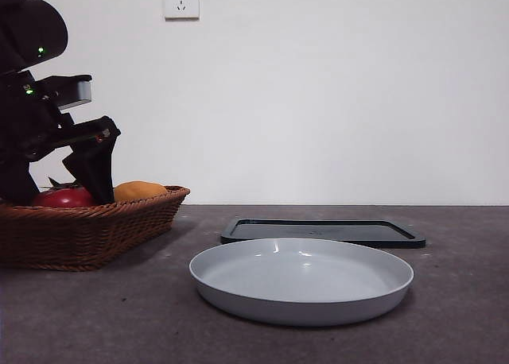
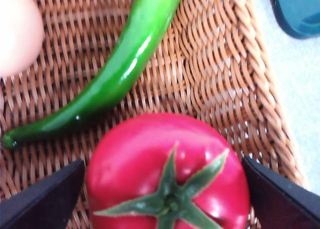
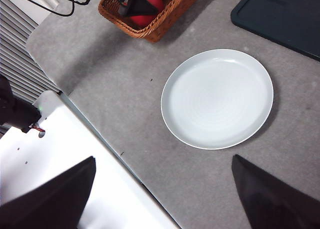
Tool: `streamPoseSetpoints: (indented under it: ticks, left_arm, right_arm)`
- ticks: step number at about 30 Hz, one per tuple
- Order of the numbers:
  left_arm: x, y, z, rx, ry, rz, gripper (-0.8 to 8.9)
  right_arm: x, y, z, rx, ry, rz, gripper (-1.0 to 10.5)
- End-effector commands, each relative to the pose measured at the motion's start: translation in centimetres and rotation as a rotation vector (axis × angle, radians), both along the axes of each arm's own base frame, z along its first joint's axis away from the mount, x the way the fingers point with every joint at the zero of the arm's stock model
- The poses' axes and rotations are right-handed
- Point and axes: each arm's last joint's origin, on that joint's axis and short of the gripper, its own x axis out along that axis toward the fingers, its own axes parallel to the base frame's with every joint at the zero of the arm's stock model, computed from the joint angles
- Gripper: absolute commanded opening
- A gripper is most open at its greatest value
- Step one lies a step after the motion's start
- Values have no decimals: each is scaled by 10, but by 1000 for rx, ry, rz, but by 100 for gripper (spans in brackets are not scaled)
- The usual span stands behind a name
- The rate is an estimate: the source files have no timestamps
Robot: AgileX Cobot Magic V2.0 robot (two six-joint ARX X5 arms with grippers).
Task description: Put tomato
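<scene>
Tomato is sitting in the wicker basket beside a green chili — my left gripper is straddling it, jaws spread, not yet touching, while my right gripper is waiting open above the table.

Glossy deep-red tomato with a green star-shaped stem, black jaws of the left gripper at its three and nine o'clock, all over a brown woven basket. A bright green pepper at its eleven o'clock, a pale pink fruit beyond. Out front: orange-yellow fruit, plain pale grey plate, dark teal tray, speckled grey table.
</scene>
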Motion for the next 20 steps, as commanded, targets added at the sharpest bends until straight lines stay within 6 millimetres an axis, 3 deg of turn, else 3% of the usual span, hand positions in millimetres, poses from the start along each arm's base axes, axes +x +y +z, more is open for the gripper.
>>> streamPoseSetpoints:
  ticks: [1,4,11,20]
  left_arm:
    - [4,-2,2,5,-8,-8,413]
    - [5,-2,2,5,-9,-8,333]
    - [4,-2,14,-8,-37,1,334]
    - [-12,-16,85,-109,-162,-79,334]
  right_arm:
    - [1,1,4,7,-15,3,432]
    - [1,1,4,7,-15,3,432]
    - [1,1,4,7,-15,3,432]
    - [1,1,4,6,-16,3,432]
